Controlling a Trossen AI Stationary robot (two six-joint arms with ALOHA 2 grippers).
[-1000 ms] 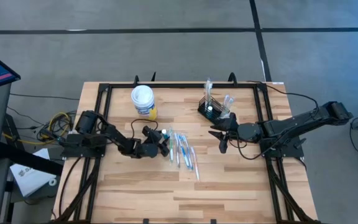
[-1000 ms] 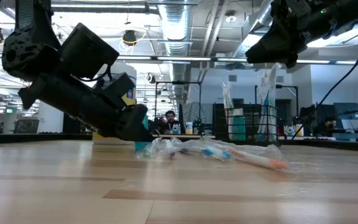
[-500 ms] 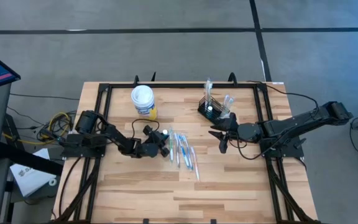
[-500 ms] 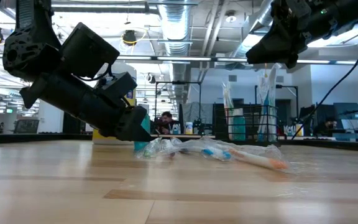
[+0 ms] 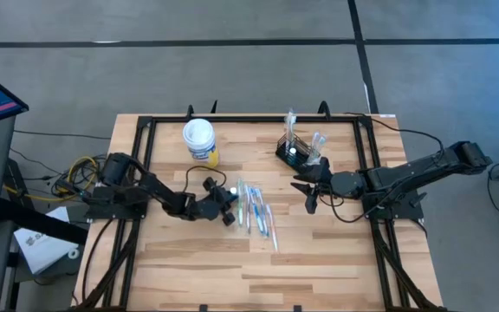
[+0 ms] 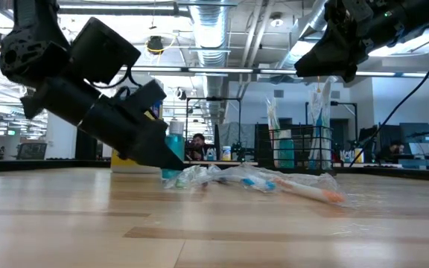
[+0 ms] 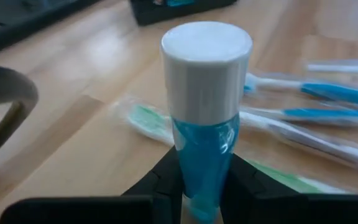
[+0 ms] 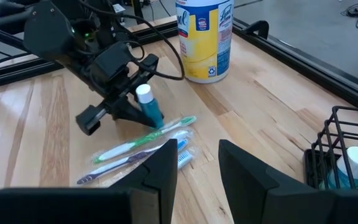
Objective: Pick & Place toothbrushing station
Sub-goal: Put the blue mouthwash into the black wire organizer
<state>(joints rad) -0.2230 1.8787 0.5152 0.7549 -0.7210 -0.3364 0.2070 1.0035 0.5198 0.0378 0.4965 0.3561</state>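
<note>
A blue toothpaste tube (image 7: 205, 140) with a white cap (image 8: 143, 93) stands cap-up near the table's middle, and my left gripper (image 5: 221, 201) is shut on it. Beside it lie several plastic-wrapped toothbrushes (image 5: 256, 212). The toothbrushing station (image 5: 300, 152), a black wire-mesh caddy, stands at the far right with a few brushes upright in it. My right gripper (image 8: 194, 168) hangs open above the table just near of the station, nothing between its fingers. My left gripper pinches the tube's blue body (image 7: 199, 180) between its two fingers, some way below the white cap. The fingers come from the table's left, slanting down. The tube stands nearly upright, cap on top; whether its lower end touches the table I cannot tell.
A yellow canister (image 5: 200, 141) with a white lid stands at the far left of the table. A black frame (image 5: 145, 130) runs round the table's edges. Bare wood lies along the near side (image 5: 258, 277). People and desks show in the room beyond.
My left gripper has shut on the toothpaste tube and tipped more steeply downward. The tube still stands beside the toothbrushes with its cap up. My right gripper has kept still.
</note>
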